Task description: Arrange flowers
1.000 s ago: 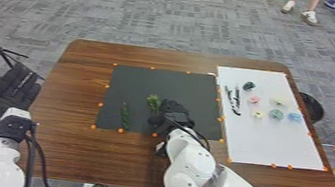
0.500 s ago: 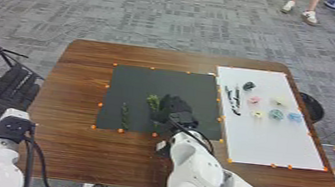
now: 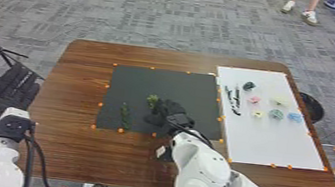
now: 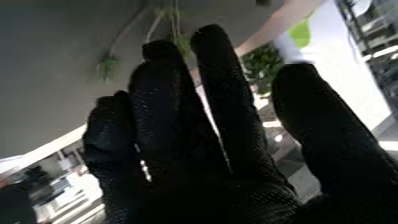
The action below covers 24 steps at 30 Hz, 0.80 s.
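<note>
L green stem (image 3: 125, 116) on blk mat (image 3: 161, 81), long axis approx near-far

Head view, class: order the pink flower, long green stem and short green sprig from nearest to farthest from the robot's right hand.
1. Short green sprig, just left of the right hand.
2. Long green stem, farther left.
3. Pink flower, right side.

Right hand (image 3: 172, 114) beside a green sprig (image 3: 153, 99) on dark mat (image 3: 148, 79), pastel blooms (image 3: 276, 114) on white sheet (image 3: 275, 143).
</note>
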Tool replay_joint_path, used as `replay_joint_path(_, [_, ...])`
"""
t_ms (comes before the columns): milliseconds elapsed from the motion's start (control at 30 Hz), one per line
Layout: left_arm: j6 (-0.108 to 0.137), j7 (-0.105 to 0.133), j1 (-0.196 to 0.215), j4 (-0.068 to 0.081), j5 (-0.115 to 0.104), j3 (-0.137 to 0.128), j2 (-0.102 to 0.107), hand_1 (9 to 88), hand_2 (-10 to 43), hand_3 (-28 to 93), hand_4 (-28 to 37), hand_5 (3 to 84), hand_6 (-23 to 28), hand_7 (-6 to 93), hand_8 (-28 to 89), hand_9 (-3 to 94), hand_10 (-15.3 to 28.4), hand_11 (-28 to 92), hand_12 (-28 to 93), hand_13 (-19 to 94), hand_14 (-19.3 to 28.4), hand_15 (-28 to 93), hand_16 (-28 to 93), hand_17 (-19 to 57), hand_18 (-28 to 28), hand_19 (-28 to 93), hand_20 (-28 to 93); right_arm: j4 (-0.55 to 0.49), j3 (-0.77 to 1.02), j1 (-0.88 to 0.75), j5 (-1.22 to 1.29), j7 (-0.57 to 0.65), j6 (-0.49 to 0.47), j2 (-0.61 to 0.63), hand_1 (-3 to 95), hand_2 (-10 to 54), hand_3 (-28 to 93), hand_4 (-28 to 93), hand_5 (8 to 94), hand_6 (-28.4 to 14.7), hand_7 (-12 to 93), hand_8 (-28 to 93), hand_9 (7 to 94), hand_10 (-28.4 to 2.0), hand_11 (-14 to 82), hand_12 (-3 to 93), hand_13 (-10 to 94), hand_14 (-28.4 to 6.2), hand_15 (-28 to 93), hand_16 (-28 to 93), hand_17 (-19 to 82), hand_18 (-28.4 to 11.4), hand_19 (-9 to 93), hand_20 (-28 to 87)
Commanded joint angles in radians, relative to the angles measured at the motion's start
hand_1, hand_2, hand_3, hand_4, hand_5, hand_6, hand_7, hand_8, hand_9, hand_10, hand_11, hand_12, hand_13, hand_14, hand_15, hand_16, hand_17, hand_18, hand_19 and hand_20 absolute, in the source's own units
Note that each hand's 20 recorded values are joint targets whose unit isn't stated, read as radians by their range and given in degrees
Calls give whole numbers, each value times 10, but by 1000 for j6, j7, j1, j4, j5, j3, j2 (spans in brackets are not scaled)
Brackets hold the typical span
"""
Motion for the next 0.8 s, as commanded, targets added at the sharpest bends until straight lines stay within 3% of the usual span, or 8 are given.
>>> replay_joint_path(33, [-12,0,14,-1,0,4,-8,237,178,752,-283,413,84,164,-107,288,139,252,82,216,130,291,-58,-53,110,251,108,21,4,-20,-7,21,-6,-10,247,94,783,-150,715,-61,124,-106,627,-217,206,193,557,-206,712,347,318,-284,868,425])
replay_joint_path(633, [-9,5,13,1,-8,4,-11,236,179,753,-283,414,84,163,-106,288,139,253,81,216,130,290,-58,-54,111,255,108,-23,17,-21,56,38,-66,-13,241,105,767,-149,735,-74,128,-96,675,-213,219,202,567,-207,708,340,323,-284,860,434])
replay_joint_path(800, [-10,11,19,-1,-9,0,-12,236,179,752,-283,414,84,165,-107,289,140,252,80,216,131,293,-58,-54,110,255,108,-26,1,-12,7,65,-41,-10,237,70,776,-142,721,-59,151,-95,666,-221,214,199,573,-205,703,334,331,-284,857,433])
